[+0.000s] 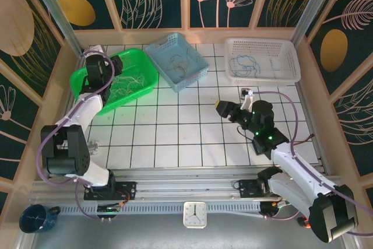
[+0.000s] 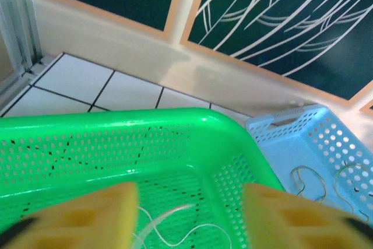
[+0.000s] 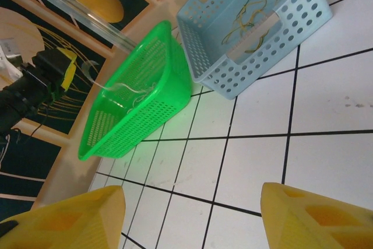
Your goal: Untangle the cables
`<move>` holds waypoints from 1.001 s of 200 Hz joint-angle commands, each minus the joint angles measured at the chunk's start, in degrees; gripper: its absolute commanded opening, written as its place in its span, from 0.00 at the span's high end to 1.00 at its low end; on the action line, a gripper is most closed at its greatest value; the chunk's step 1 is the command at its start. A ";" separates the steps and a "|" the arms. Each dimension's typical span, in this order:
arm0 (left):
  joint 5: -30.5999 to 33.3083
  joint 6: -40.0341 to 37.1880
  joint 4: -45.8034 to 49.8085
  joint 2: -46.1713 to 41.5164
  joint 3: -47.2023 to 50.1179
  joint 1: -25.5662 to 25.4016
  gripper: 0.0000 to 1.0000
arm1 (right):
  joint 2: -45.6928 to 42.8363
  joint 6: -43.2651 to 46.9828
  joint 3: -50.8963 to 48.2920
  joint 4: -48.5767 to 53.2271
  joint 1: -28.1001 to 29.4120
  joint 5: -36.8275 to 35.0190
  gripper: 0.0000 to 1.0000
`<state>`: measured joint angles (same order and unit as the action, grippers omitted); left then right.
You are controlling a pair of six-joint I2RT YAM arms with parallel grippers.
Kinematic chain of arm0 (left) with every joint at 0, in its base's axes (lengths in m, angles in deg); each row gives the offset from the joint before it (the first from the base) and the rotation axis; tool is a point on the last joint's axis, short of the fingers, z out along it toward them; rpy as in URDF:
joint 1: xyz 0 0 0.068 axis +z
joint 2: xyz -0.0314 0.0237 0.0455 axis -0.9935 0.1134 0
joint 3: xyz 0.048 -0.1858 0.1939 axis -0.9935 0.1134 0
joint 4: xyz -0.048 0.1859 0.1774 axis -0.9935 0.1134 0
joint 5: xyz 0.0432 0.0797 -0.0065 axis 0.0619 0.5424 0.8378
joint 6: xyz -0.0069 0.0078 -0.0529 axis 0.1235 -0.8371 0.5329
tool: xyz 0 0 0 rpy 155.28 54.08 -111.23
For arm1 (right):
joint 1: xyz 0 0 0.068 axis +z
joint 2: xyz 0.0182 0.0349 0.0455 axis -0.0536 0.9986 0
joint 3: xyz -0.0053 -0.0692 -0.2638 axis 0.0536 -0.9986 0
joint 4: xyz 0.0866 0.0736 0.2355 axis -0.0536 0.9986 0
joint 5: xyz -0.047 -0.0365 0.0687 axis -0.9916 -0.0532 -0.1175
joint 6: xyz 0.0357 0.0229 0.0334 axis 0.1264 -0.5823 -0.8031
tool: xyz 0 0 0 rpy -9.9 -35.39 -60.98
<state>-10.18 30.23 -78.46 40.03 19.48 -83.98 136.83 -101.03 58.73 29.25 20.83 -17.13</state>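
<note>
Left gripper (image 2: 189,220) released, jaws apart, hanging over green basket (image 1: 143,62) at far left; pale cables (image 1: 129,83) lie inside it. Right gripper (image 3: 192,214) released, empty, above tabletop (image 1: 186,138) mid-right. Brown cables (image 1: 178,62) in blue basket (image 3: 274,45), blue cables (image 1: 247,65) in white basket (image 1: 295,59), far right.

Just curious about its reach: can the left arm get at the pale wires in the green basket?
Probably yes. The left gripper hangs open over the green basket, the pale wires lying just below it, nothing in between.
</note>
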 commanded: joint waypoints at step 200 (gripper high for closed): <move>4.19 -9.54 -33.96 -24.37 38.33 -6.99 0.01 | 1.35 12.42 -0.30 -1.72 -6.75 -43.41 0.01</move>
<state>-12.39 26.02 -95.25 15.00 51.91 -91.22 138.23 -91.89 62.01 39.07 14.58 -44.26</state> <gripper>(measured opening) 0.989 0.992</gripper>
